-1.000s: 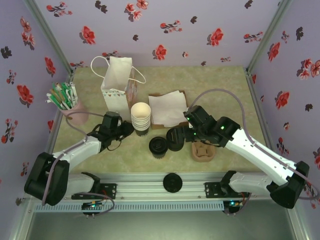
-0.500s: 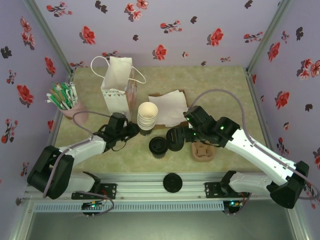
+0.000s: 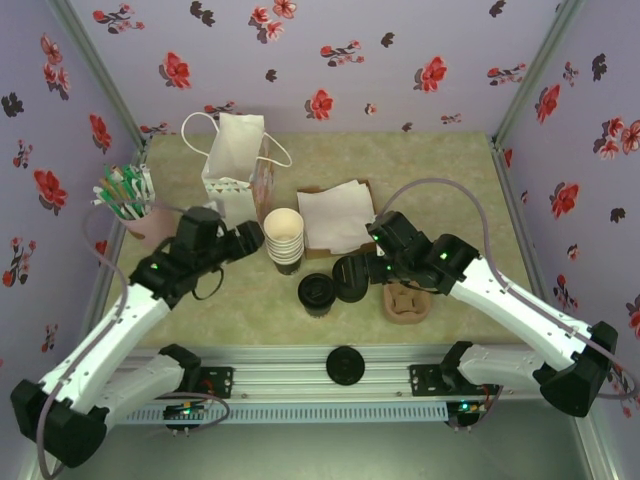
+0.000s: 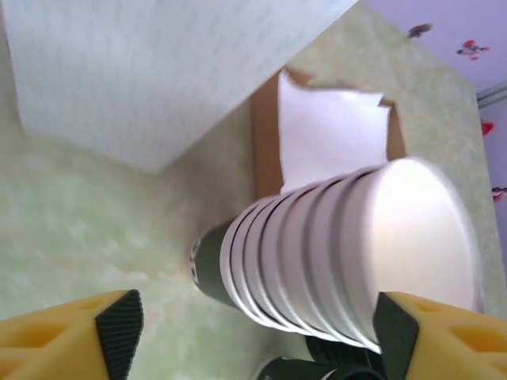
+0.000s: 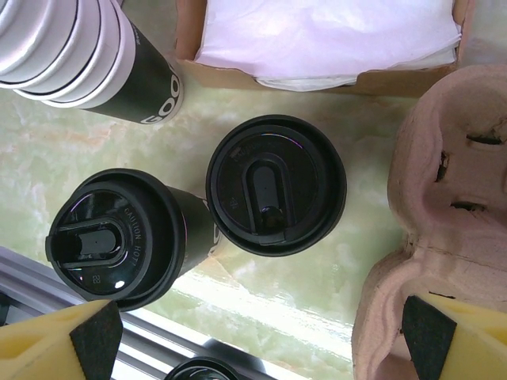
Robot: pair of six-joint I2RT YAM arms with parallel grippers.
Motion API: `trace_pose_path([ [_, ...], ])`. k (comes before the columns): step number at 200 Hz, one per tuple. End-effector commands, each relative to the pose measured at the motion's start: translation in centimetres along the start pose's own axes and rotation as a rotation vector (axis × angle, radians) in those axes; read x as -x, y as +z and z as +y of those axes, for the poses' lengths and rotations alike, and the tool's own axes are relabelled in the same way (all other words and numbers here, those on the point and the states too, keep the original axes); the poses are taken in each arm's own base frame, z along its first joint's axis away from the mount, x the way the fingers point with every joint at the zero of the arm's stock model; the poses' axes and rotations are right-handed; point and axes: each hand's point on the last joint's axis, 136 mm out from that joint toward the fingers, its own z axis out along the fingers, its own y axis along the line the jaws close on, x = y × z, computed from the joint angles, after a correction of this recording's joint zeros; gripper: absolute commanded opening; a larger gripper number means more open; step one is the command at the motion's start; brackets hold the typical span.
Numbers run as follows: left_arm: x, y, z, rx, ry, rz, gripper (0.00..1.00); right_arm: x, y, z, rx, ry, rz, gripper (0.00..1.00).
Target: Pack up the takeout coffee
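The takeout coffee [image 3: 317, 293] is a dark-walled paper cup with a black lid [image 5: 111, 241], upright on the table near the front rail. My right gripper [image 3: 362, 268] hovers open just right of it; its yellow fingertips [image 5: 95, 336] frame bare table and hold nothing. A short black stack of lids [image 5: 276, 184] stands beside the coffee. My left gripper [image 3: 250, 238] is open next to the stack of lidless cream-rimmed cups [image 3: 283, 238]. In the left wrist view that cup stack [image 4: 348, 261] lies just ahead of the spread pads [image 4: 119, 324], ungripped.
A white paper bag [image 3: 235, 170] stands at the back left. A cardboard tray of napkins [image 3: 335, 215] lies behind the cups. A brown pulp cup carrier [image 3: 407, 302] sits right of the lids. A pink cup of stirrers [image 3: 135, 205] stands far left. A loose lid [image 3: 345, 365] rests on the rail.
The left gripper has opened next to the cup stack, and its arm has risen and drawn back. The stack shifted right, then back. The right arm is still.
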Motion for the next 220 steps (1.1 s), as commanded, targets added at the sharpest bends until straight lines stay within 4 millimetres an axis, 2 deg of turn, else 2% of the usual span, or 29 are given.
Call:
trace_pose_path([
  [1, 2.8, -3.8, 1.3, 0.174, 0.173, -0.006, 0.99, 0.5, -0.2, 0.0, 0.001, 0.004, -0.01, 0.93],
  [17, 6.0, -5.5, 0.0, 0.209, 0.239, -0.03, 0.99, 0.5, -0.4, 0.0, 0.002, 0.006, -0.015, 0.94],
  [41, 10.1, -5.8, -1.2, 0.268, 0.297, -0.04, 0.99, 0.5, -0.7, -0.2, 0.0, 0.011, -0.025, 0.94],
  [79, 14.8, -2.7, -0.9, 0.362, 0.326, 0.008, 0.99, 0.3, -1.5, -0.6, -0.005, 0.019, -0.041, 0.94],
  [104, 17.1, -0.9, -0.5, 0.409, 0.336, 0.042, 0.86, 0.0, -2.0, -1.1, -0.014, 0.022, -0.054, 0.94],
  [119, 17.5, 0.4, 0.2, 0.446, 0.34, 0.074, 0.8, -0.2, -2.3, -1.5, -0.019, 0.03, -0.062, 0.94],
  [171, 17.9, 3.9, 2.8, 0.487, 0.287, 0.129, 0.68, -0.5, -2.9, -2.0, -0.018, 0.04, -0.081, 0.93],
  [220, 16.5, 6.9, 4.1, 0.426, 0.205, 0.196, 0.34, -0.2, -3.1, -2.2, -0.021, 0.044, -0.093, 0.91],
])
